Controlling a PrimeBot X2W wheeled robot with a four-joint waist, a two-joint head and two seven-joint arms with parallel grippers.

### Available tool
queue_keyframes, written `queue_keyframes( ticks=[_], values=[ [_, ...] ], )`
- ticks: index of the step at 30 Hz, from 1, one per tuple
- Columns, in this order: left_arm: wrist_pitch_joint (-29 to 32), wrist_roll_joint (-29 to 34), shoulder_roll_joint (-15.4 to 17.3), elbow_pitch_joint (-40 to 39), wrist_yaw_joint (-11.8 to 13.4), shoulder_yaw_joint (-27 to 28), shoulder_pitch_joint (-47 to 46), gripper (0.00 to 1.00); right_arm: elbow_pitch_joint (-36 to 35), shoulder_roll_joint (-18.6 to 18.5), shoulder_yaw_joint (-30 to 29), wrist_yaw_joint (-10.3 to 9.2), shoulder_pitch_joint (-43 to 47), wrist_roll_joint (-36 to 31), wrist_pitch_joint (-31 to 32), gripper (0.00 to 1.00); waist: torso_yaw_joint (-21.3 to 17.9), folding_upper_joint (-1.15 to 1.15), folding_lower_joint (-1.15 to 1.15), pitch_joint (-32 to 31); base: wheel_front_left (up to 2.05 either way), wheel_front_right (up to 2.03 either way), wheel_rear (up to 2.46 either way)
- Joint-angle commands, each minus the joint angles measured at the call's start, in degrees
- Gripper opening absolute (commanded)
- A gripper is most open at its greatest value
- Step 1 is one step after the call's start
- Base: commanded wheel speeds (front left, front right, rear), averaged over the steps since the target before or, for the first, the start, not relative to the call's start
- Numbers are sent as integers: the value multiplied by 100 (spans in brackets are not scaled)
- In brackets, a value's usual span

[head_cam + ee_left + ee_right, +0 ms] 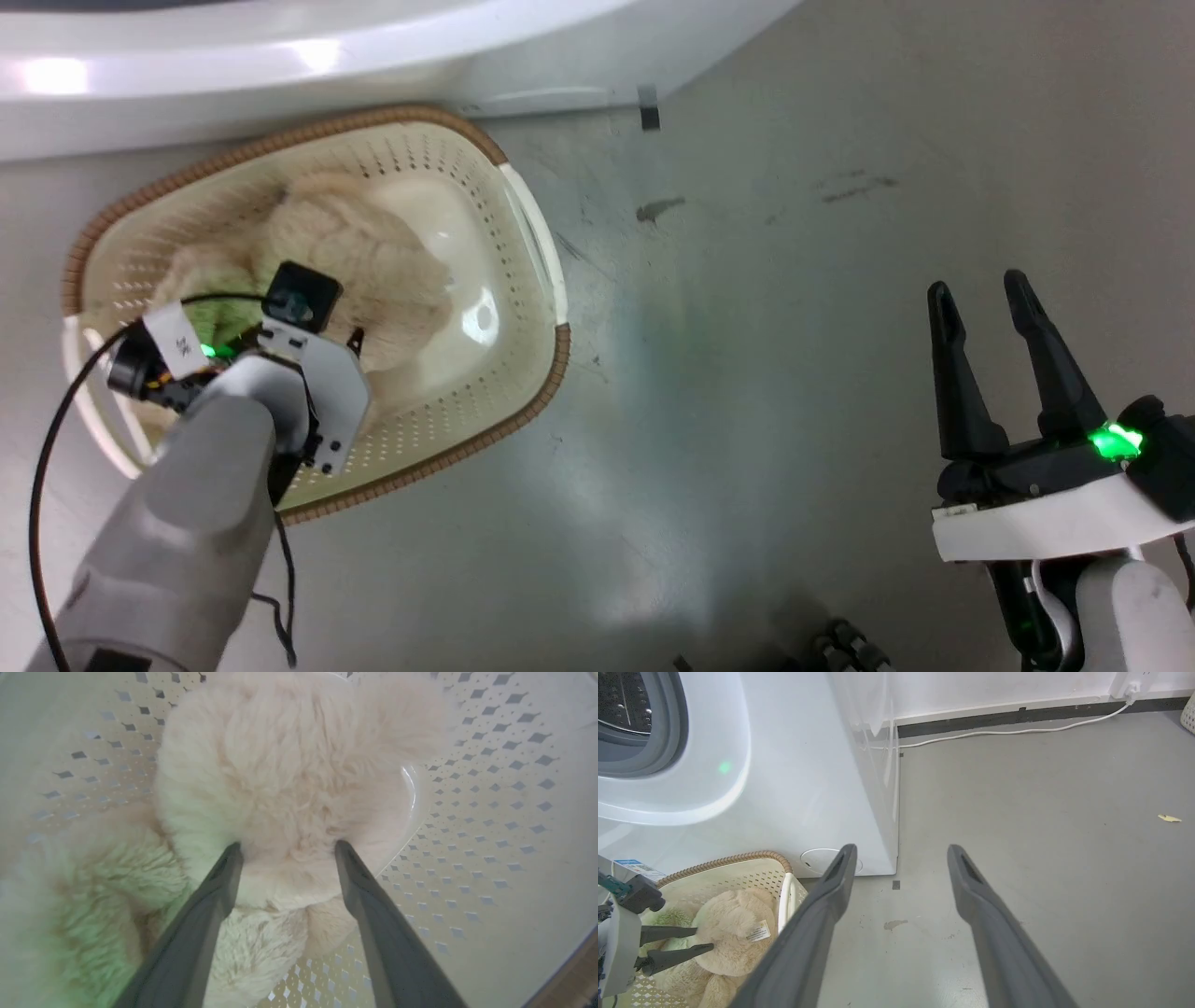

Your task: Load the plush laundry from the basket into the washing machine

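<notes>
Now at the pick-up step: poised inside the basket [560,350] with the left gripper [288,845], fingers spread, tips sunk into the fur of the plush laundry [289,765] on either side of a rounded lobe, not yet clamped. Judged to be the very start of loading. Calls next for closing on that lobe, firmly enough to bite through loose pile into the stuffing, then lifting clear of the brown rim and swinging up toward the washing machine [794,788] just behind the basket. Likely to sag and drag, as a soft, bulky toy held by one part; worth a slow lift.

Holding nothing over the floor [794,280] at the lower right of the head view: the right gripper [976,285], fingers apart, well away from the basket.

Found in the basket: only the beige-cream toy, lying across the left and middle in the head view, white sewn tag [759,931] turned up in the right wrist view, glossy bottom bare at the right end. Glimpsed past the grey door seal [640,758]: a dark sliver of perforated drum [621,700], too little to tell whether loaded.
</notes>
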Motion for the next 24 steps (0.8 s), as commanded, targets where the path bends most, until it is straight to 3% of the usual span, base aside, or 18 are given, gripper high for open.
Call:
queue_keyframes(
  ticks=[1, 18, 19, 20, 24],
  values=[
    [40, 6, 49, 135, -28, -96, -197, 100, -40, -1, 11, 3, -106, 66, -65, 100, -95, 0, -1, 153, 0, 0, 0],
    [181, -125, 406, 1195, -47, -776, -1233, 100, 46, -1, -29, 3, -316, 524, -268, 100, -407, 0, -1, 1123, 0, 0, 0],
    [172, -161, 424, 1259, -51, -793, -1269, 61, 58, -1, -30, 3, -333, 547, -280, 100, -423, 0, -1, 1164, 0, 0, 0],
    [132, -205, 444, 1318, -57, -802, -1301, 0, 71, -1, -26, 3, -352, 569, -292, 100, -442, 0, -1, 1199, 0, 0, 0],
    [-32, -319, 468, 1554, -51, -906, -1385, 0, 114, -1, -50, 3, -400, 615, -340, 100, -475, 0, -1, 1254, 0, 0, 0]
  ],
)
